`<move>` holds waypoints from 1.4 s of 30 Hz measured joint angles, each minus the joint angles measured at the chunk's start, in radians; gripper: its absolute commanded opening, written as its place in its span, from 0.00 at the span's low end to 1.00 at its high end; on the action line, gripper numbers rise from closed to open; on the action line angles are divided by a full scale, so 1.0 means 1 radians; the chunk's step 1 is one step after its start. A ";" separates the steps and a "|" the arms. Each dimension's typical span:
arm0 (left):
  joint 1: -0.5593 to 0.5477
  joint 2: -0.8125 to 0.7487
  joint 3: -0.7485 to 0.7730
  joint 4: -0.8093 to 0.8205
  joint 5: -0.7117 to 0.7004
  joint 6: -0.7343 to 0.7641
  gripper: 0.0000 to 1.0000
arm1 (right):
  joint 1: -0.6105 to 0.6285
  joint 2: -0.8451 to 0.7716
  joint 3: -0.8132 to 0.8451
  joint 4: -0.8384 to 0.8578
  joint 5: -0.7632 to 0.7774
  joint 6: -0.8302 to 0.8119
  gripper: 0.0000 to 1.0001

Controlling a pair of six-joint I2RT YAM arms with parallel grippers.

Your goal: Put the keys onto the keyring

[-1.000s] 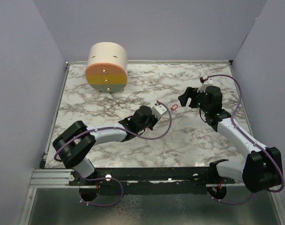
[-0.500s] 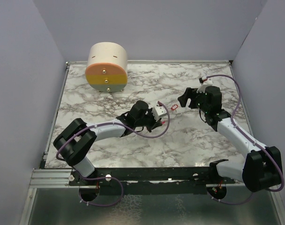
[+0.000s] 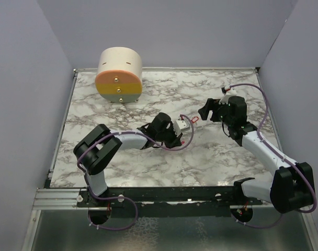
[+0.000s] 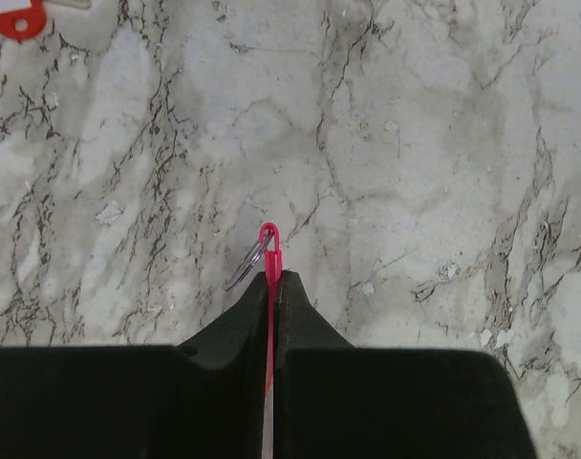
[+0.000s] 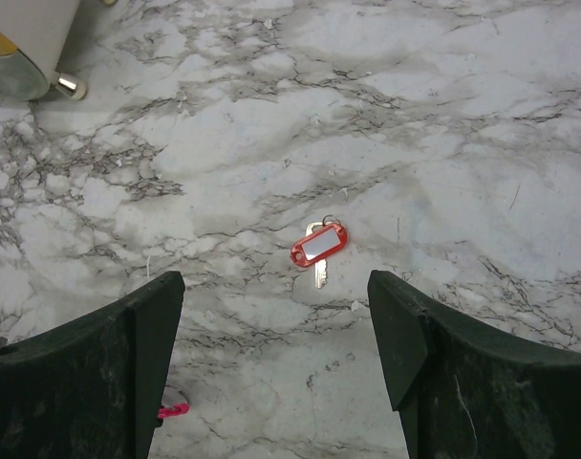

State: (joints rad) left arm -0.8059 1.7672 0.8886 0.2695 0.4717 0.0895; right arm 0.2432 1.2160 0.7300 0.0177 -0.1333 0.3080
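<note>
Left wrist: your left end effector (image 4: 274, 285) clamps the keyring (image 4: 268, 254) by its strip, ring free for threading. Your right end effector (image 5: 274, 304) hangs wide over the red-tagged key (image 5: 318, 245).

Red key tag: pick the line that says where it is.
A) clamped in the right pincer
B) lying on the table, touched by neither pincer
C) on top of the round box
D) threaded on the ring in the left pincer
B: the red key tag lies flat on the table below the open right pincer, while the left pincer is shut on the keyring alone.
</note>
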 measured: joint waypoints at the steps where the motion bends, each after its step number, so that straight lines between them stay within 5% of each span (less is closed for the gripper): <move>1: 0.000 0.008 0.000 -0.004 0.000 -0.007 0.00 | 0.000 0.000 0.000 0.000 0.000 0.000 0.79; 18: 0.023 0.018 0.110 -0.138 -0.164 -0.166 0.00 | 0.000 0.003 0.000 -0.003 0.000 0.000 0.79; 21: 0.054 0.018 0.146 -0.192 -0.266 -0.220 0.06 | 0.000 0.003 0.000 -0.003 0.000 0.000 0.78; 24: 0.083 0.018 0.170 -0.237 -0.371 -0.268 0.30 | 0.000 0.003 0.000 -0.003 0.000 0.000 0.79; 28: 0.111 0.019 0.196 -0.291 -0.493 -0.344 0.46 | 0.000 0.003 0.000 -0.003 0.000 0.000 0.79; 42: 0.110 -0.125 0.060 -0.223 -0.632 -0.437 0.60 | 0.052 0.097 0.018 0.003 -0.066 -0.017 0.79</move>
State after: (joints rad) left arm -0.6956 1.6421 0.9482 0.0463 -0.1600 -0.3477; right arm 0.2955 1.3125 0.7479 0.0212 -0.1997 0.2913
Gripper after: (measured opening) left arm 0.568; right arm 0.786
